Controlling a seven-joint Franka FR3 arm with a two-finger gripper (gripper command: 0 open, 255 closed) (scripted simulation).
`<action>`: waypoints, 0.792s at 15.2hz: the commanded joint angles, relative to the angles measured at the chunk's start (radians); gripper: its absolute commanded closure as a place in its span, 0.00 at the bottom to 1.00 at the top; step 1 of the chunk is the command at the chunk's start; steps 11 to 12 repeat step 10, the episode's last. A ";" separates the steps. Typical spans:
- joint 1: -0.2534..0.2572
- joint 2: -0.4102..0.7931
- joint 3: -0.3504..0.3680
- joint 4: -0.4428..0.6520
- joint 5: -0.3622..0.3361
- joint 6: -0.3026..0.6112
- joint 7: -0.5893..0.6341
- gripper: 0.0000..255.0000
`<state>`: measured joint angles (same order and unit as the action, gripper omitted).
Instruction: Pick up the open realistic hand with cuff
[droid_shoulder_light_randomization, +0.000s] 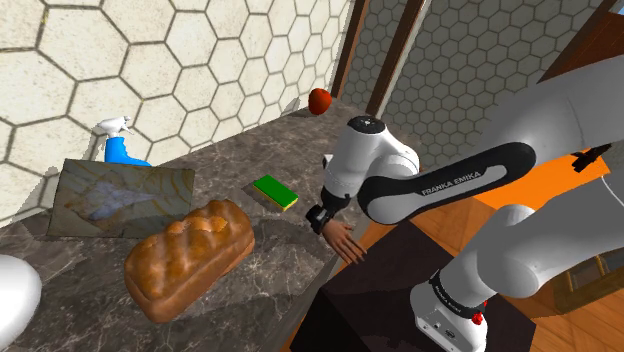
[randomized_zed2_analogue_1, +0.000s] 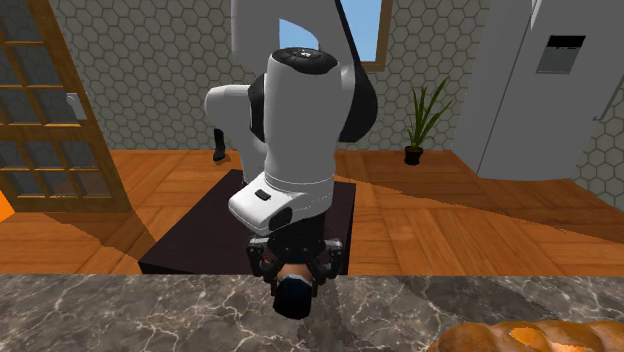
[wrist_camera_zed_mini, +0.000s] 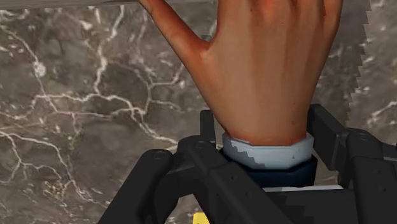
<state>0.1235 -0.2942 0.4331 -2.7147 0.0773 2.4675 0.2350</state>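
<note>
- Hand with cuff (wrist_camera_zed_mini: 273, 70) sits in the gripper (wrist_camera_zed_mini: 270, 156). Its wrist end is between the two black fingers (wrist_camera_zed_mini: 332, 133), which press on the pale cuff band from both sides. The palm and thumb point away from the gripper.
- In the shoulder view the hand hangs under the arm's wrist at the near edge of the dark marble counter (droid_shoulder_light_randomization: 285, 232), just beside the stand (droid_shoulder_light_randomization: 360, 300). I cannot tell if it touches the stone or is a little above it.
- The hold is at one end only. I judge that the long free part can swing or turn between the pads if the arm rises too quickly.
- The cuff looks smooth and round. If the pads catch only the edge of the band, the hand can slip out and drop on the counter, or over its edge to the floor.
- Further out lie a green sponge (droid_shoulder_light_randomization: 275, 191) and a bread loaf (droid_shoulder_light_randomization: 190, 258), both near. A straight lift should avoid them, but a move to the side could push the model's fingertips against the loaf.
- A blue spray bottle (droid_shoulder_light_randomization: 118, 145) stands well apart by the tiled wall and is no danger.
</note>
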 joint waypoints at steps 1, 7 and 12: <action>0.007 -0.029 -0.008 0.010 0.012 -0.038 -0.011 1.00; 0.020 -0.098 -0.028 0.045 0.030 -0.140 -0.033 1.00; 0.022 -0.110 -0.032 0.052 0.033 -0.159 -0.036 1.00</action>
